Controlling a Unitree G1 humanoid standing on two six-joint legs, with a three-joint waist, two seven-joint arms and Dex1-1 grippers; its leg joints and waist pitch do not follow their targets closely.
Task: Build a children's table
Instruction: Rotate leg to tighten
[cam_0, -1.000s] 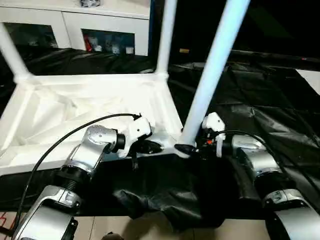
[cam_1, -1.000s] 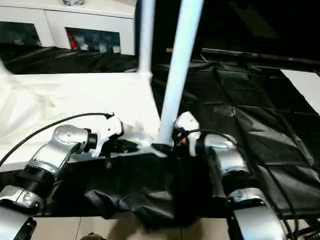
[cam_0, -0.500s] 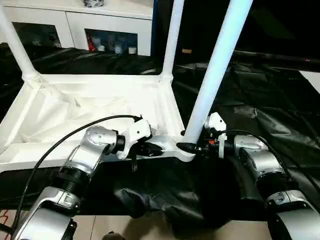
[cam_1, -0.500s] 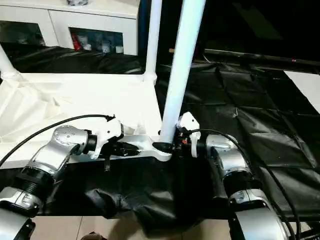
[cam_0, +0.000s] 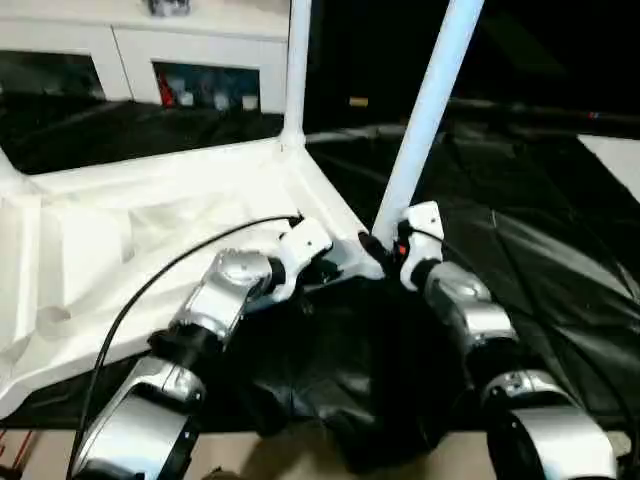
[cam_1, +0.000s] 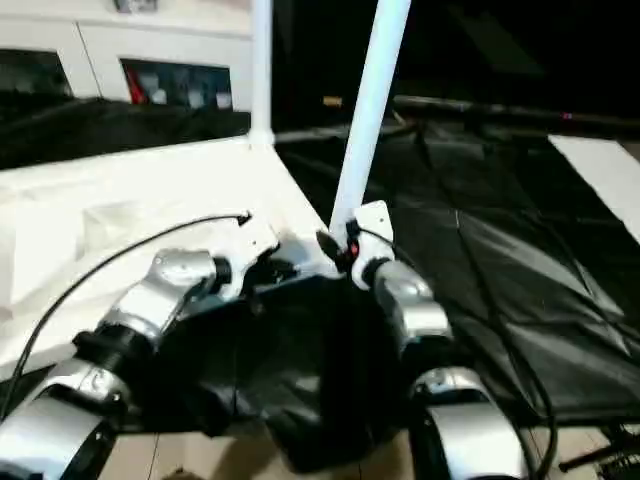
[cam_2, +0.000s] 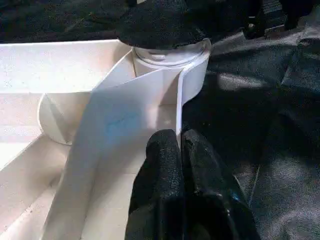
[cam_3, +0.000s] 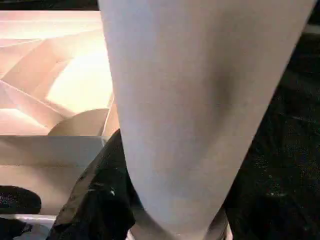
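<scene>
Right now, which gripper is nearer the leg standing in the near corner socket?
Right. The right gripper is at the base of that leg, jaws around it; the left gripper pinches the tabletop's rim wall beside the socket.

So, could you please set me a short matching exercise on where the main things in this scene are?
Things:
1. left claw
2. near leg
3. far leg
4. cabinet

Places or states:
A. at the back, beyond the black sheet
B. upright at the far corner of the table top
C. shut on the table top's rim
D. upright in the corner socket, beside the right claw

Pairs: 1-C, 2-D, 3-B, 4-A
</scene>
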